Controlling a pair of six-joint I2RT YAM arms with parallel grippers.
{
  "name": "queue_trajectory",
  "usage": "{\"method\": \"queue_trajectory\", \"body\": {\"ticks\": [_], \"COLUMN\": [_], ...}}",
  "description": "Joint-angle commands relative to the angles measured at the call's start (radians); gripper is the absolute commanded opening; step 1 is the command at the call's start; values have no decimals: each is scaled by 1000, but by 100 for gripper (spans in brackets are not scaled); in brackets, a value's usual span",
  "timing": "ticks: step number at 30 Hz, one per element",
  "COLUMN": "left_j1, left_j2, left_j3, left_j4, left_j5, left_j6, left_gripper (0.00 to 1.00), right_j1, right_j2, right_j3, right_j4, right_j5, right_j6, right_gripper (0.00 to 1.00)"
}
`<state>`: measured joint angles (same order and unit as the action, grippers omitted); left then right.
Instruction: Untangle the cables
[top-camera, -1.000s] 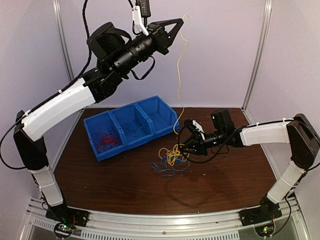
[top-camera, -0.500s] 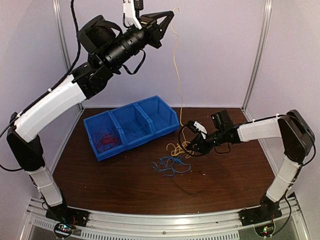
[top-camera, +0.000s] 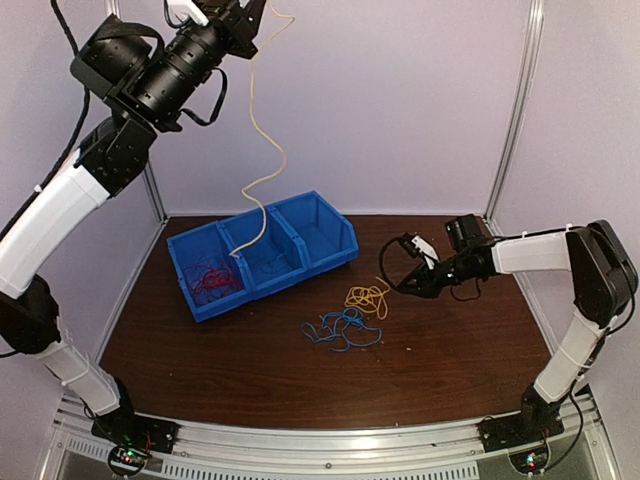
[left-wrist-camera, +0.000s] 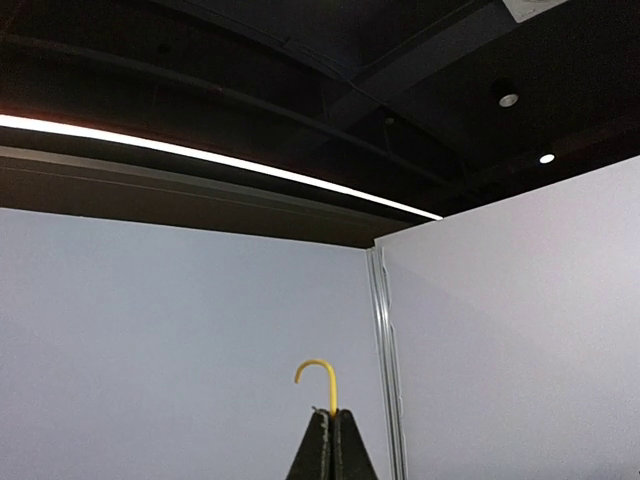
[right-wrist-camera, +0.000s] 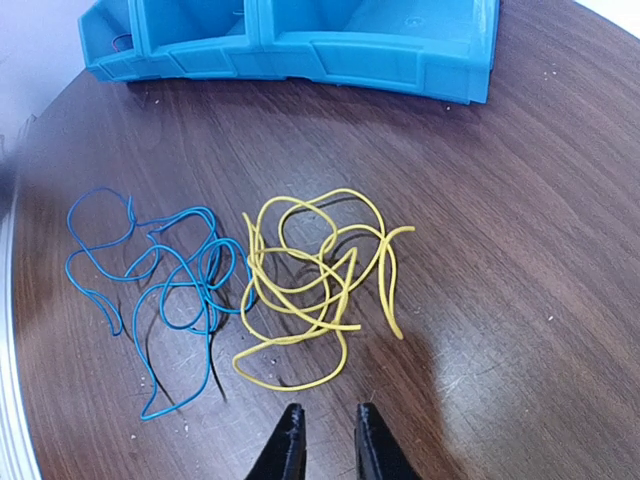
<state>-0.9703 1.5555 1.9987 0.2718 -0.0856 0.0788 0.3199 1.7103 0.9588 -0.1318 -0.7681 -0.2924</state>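
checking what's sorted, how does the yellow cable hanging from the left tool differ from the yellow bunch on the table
The hanging cable is pinched in the shut left tool; the yellow bunch is held by nothing. The hanging cable runs down in one long strand to the blue bin; the yellow bunch lies in tangled loops on the table. Both are thin and yellow.

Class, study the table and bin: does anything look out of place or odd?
One thin yellow wire dangles from the raised, shut left fingers down to the blue three-compartment plastic bin instead of lying flat. On the brown table, a loose yellow wire heap and a blue wire heap meet at one edge.
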Motion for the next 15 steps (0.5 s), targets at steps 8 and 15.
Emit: {"method": "queue_trajectory", "body": {"ticks": [8, 15], "left_j1": [5, 120], "left_j2": [36, 108], "left_j3": [-119, -74], "left_j4": [-90, -250], "left_j5": [-41, 19], "left_j6": [0, -241], "left_gripper": [0, 0], "right_j1": [-17, -39], "right_j2": [-191, -307], "right_j3": [104, 41], "right_j4": [-209, -213], "right_j5": [29, 100], "right_j6": [-66, -83], "right_gripper": [44, 54]}}
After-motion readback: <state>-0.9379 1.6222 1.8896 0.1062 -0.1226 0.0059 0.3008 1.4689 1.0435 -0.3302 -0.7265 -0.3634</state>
